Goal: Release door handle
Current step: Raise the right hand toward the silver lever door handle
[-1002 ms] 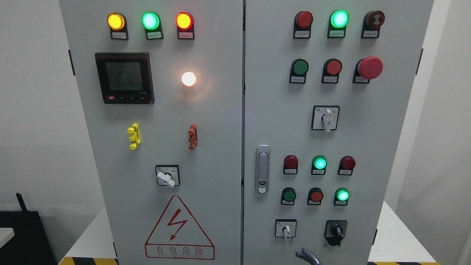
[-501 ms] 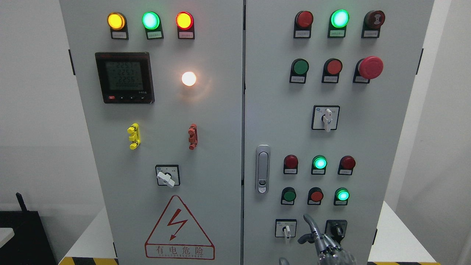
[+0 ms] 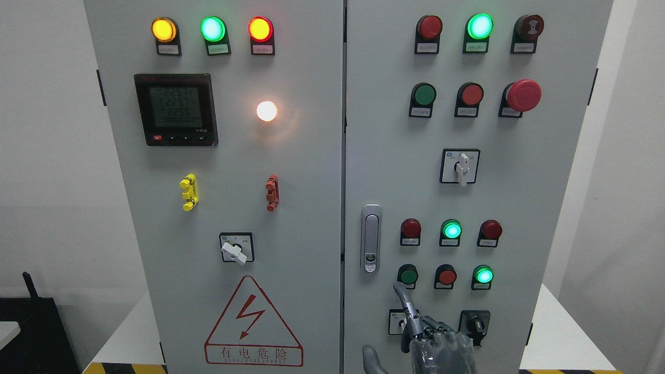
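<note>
The silver door handle (image 3: pixel 370 239) sits upright and flush in its recess on the left edge of the cabinet's right door (image 3: pixel 384 130). Both doors look closed. My right hand (image 3: pixel 388 321) rises from the bottom edge, below and slightly right of the handle and apart from it. Its index finger (image 3: pixel 406 306) points up, the thumb (image 3: pixel 371 359) is spread to the left, and the other fingers are curled at the knuckles. It holds nothing. The hand covers part of the small white selector switch (image 3: pixel 397 318). My left arm is out of the picture.
Indicator lamps and push buttons (image 3: pixel 450 230) fill the right door beside the handle, with a black rotary switch (image 3: pixel 474 325) right of my hand and a red emergency button (image 3: pixel 523 95) higher up. The left door carries a meter (image 3: pixel 175 109) and a warning triangle (image 3: pixel 253 322).
My right hand has risen from the bottom edge, where only a fingertip showed, and shifted left toward the area under the handle. The cabinet and handle have not moved.
</note>
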You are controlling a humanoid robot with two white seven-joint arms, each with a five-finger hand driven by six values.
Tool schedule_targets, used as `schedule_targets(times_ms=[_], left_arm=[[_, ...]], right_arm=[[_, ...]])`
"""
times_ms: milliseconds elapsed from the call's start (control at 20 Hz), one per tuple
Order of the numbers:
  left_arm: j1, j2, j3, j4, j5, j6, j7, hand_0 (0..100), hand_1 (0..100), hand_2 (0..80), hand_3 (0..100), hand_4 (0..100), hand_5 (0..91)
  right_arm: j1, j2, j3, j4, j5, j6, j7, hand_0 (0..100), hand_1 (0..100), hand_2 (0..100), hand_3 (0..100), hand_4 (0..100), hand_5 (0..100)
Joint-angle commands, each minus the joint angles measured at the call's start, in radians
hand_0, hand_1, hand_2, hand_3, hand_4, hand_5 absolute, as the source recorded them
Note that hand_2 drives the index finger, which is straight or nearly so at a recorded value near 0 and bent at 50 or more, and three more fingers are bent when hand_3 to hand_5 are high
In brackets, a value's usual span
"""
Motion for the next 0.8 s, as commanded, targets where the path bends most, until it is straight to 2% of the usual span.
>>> schedule_targets(times_ms=[0,100,200,501,751], left_arm=[[-0.031,0.000,-0.011,-0.008,0.000,0.001,0.000,12,39,0.0,0,0,0.0],[-0.031,0.000,-0.011,-0.009,0.000,0.001,0.000,12,39,0.0,0,0,0.0],[-0.031,0.000,-0.011,-0.009,0.000,0.001,0.000,12,39,0.0,0,0,0.0],[-0.031,0.000,-0.011,-0.009,0.000,0.001,0.000,12,39,0.0,0,0,0.0],[-0.031,0.000,-0.011,-0.008,0.000,0.001,0.000,12,39,0.0,0,0,0.0]], right_arm=[[-0.039,0.044,0.052,0.080,0.104,0.012,0.014,30,45,0,100,100,100],[-0.040,0.041,0.052,0.080,0.122,0.024,0.029,30,45,0,100,100,100],[-0.042,0.039,0.052,0.080,0.127,0.061,0.075,30,45,0,100,100,100],[-0.074,0.044,0.046,0.103,0.127,0.134,0.106,32,44,0,100,100,100],[-0.082,0.044,0.043,0.114,0.127,0.139,0.124,33,44,0,100,100,100]])
